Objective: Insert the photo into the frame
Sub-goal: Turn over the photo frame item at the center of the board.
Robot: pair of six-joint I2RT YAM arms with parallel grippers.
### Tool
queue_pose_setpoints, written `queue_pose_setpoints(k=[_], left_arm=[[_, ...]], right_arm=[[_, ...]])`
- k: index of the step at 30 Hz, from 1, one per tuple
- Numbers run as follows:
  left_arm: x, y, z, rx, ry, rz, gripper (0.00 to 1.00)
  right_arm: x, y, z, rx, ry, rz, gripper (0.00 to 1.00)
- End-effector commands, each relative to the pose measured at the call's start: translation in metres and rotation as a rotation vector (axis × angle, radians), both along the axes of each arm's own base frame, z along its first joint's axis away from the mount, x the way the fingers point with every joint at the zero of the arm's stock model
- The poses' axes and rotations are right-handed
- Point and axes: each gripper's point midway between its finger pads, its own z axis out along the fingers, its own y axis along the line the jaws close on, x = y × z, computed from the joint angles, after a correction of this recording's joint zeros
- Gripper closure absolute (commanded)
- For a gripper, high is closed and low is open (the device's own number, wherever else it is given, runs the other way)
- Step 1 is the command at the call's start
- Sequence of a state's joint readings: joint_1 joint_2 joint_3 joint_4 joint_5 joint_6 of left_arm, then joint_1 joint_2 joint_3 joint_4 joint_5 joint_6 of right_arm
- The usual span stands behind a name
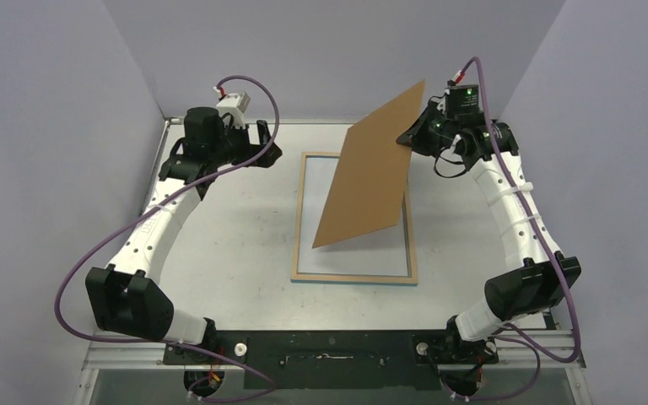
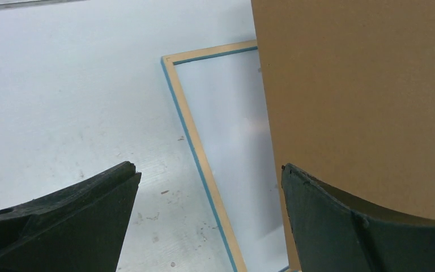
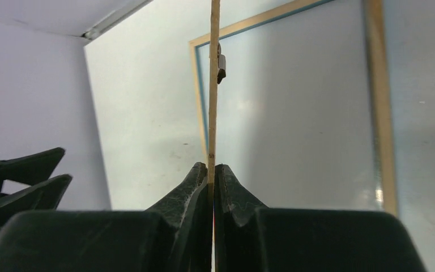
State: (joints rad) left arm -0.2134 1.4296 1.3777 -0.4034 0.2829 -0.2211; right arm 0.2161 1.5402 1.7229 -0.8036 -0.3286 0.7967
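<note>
Your right hand (image 1: pixel 409 135) is clenched on the board (image 1: pixel 371 169), pinching its right edge near the far end. In the right wrist view you see the board (image 3: pixel 214 85) edge-on, running straight up from between the closed fingers (image 3: pixel 195 187), with a small dark tab (image 3: pixel 221 65) on its side.

The board stands tilted over the frame (image 1: pixel 354 278). Its far corner is raised high toward the back wall and its near left corner is low over the frame's opening. You cannot tell whether that corner touches.

The frame lies flat at the middle of the worktop (image 1: pixel 236 236), wood-coloured side up, with a thin blue line showing along its edges. A pale, blank surface fills its opening.

Your left hand (image 1: pixel 270 143) is released, its fingers spread wide with nothing between them. It sits just beyond the frame's far left corner, apart from both frame and board. In the left wrist view, the frame's left rail (image 2: pixel 195 136) runs between the two dark fingertips (image 2: pixel 90 209), and the board (image 2: pixel 362 85) fills the upper right, behind the right-side fingertip.
</note>
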Motion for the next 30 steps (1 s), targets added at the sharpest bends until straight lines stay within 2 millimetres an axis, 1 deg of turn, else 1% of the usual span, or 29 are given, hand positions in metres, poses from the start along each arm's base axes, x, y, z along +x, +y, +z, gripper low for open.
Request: queue_pose_setpoints(k=[1, 2, 4, 6, 8, 9, 11, 14, 17, 20, 23, 26, 30], left_arm=[[-0.015, -0.033, 0.033, -0.046, -0.132, -0.171, 0.03], [-0.015, -0.036, 0.03, -0.038, -0.126, -0.178, 0.03], [-0.011, -0.033, 0.021, -0.012, -0.09, -0.141, 0.03], [-0.006, -0.025, 0.003, 0.023, -0.02, -0.087, 0.04], [-0.005, -0.019, -0.02, 0.05, 0.07, -0.05, 0.05], [-0.004, -0.018, -0.033, 0.057, 0.119, -0.04, 0.06], [-0.008, -0.017, -0.063, 0.063, 0.237, -0.01, 0.09], [-0.014, -0.019, -0.112, 0.04, 0.397, 0.03, 0.14], [-0.016, -0.025, -0.151, 0.005, 0.503, 0.055, 0.16], [-0.015, -0.029, -0.183, -0.003, 0.59, 0.068, 0.2], [-0.012, -0.033, -0.203, -0.006, 0.634, 0.064, 0.23], [-0.008, -0.033, -0.22, 0.003, 0.656, 0.075, 0.24], [-0.003, -0.029, -0.235, 0.031, 0.667, 0.087, 0.25]], right_arm=[[-0.013, -0.035, 0.016, -0.174, -0.021, -0.085, 1.0], [-0.014, -0.038, 0.017, -0.199, -0.017, -0.08, 1.0], [-0.018, -0.043, 0.017, -0.258, 0.005, -0.056, 1.0], [-0.021, -0.045, 0.014, -0.315, 0.039, -0.001, 1.0], [-0.027, -0.047, 0.012, -0.378, 0.074, 0.06, 1.0], [-0.031, -0.049, 0.016, -0.413, 0.076, 0.081, 1.0], [-0.035, -0.056, 0.015, -0.476, 0.097, 0.108, 1.0], [-0.037, -0.057, 0.014, -0.526, 0.112, 0.146, 1.0], [-0.036, -0.051, 0.009, -0.618, 0.116, 0.167, 1.0], [-0.03, -0.044, 0.0, -0.683, 0.125, 0.181, 1.0], [-0.019, -0.049, -0.003, -0.743, 0.121, 0.149, 1.0], [-0.009, -0.05, -0.005, -0.793, 0.11, 0.132, 1.0], [0.0, -0.047, -0.003, -0.834, 0.085, 0.115, 1.0]])
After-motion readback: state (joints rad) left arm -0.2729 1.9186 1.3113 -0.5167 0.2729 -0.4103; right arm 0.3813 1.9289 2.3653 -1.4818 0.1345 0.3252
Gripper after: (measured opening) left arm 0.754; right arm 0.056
